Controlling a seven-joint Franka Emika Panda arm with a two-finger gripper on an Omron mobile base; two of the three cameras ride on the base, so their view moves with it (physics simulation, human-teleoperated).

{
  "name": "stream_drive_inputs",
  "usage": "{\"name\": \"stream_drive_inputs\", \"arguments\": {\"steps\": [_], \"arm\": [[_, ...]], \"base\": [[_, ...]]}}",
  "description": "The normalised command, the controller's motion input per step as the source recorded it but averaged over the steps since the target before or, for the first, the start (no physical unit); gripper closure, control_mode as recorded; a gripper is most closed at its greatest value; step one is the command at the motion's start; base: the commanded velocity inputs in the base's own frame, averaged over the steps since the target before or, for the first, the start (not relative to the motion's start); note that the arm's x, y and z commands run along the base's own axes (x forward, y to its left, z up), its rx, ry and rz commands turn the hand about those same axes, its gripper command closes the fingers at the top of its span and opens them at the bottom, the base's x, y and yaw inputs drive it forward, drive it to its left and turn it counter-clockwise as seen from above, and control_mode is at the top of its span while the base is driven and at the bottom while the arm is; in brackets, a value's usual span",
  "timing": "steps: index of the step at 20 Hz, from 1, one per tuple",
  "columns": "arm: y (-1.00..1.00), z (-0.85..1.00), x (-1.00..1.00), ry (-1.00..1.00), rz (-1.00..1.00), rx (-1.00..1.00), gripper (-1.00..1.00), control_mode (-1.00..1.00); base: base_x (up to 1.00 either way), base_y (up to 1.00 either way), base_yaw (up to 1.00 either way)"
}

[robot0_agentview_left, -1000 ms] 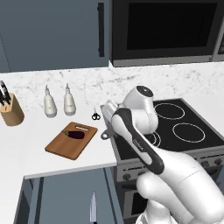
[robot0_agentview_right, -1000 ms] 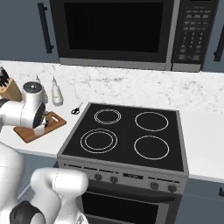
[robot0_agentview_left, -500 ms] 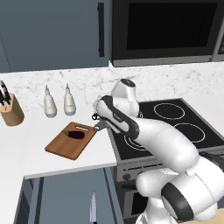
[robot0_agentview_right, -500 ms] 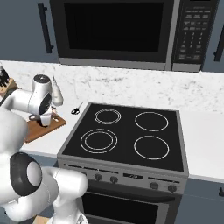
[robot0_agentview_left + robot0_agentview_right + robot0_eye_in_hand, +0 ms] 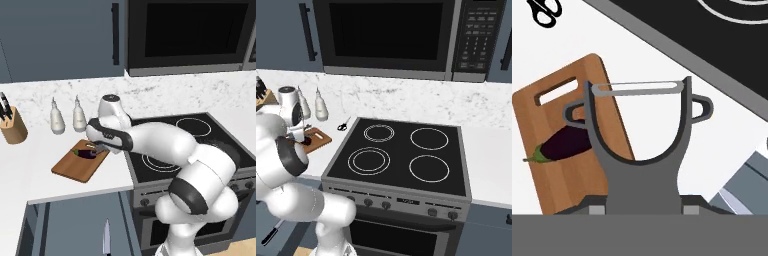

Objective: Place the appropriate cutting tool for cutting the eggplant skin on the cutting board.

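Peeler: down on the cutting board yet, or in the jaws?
In the jaws. The peeler hangs above the counter beside the cutting board, near the eggplant.

You saw the peeler (image 5: 639,150) gripped upright, its fork straddling the cutting board's (image 5: 559,115) edge, the eggplant (image 5: 564,143) lying beside it.

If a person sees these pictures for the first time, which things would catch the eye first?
Probably the grey peeler, held in the jaws and large in the hand view, above the edge of the wooden cutting board. On that board lies the dark purple eggplant. In the base views, the black stovetop stands beside the white counter.
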Motion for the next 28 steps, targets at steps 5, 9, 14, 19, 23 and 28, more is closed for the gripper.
{"name": "stream_drive_inputs", "arguments": {"steps": [5,9,14,19,23,28], "arm": [[0.52,-0.35,0.05,0.08,0.0,-0.05,1.0,-1.0],[0.14,-0.37,0.18,0.0,0.01,0.0,1.0,-1.0],[0.0,-0.33,0.19,-0.03,0.0,0.0,1.0,-1.0],[0.0,-0.31,0.06,0.0,0.0,0.0,1.0,-1.0],[0.03,-0.17,0.04,0.0,0.0,0.0,1.0,-1.0],[0.05,-0.18,0.13,0.0,0.0,0.0,1.0,-1.0]], "base": [[0.0,0.0,0.0],[0.0,0.0,0.0],[0.0,0.0,0.0],[0.0,0.0,0.0],[0.0,0.0,0.0],[0.0,0.0,0.0]]}}
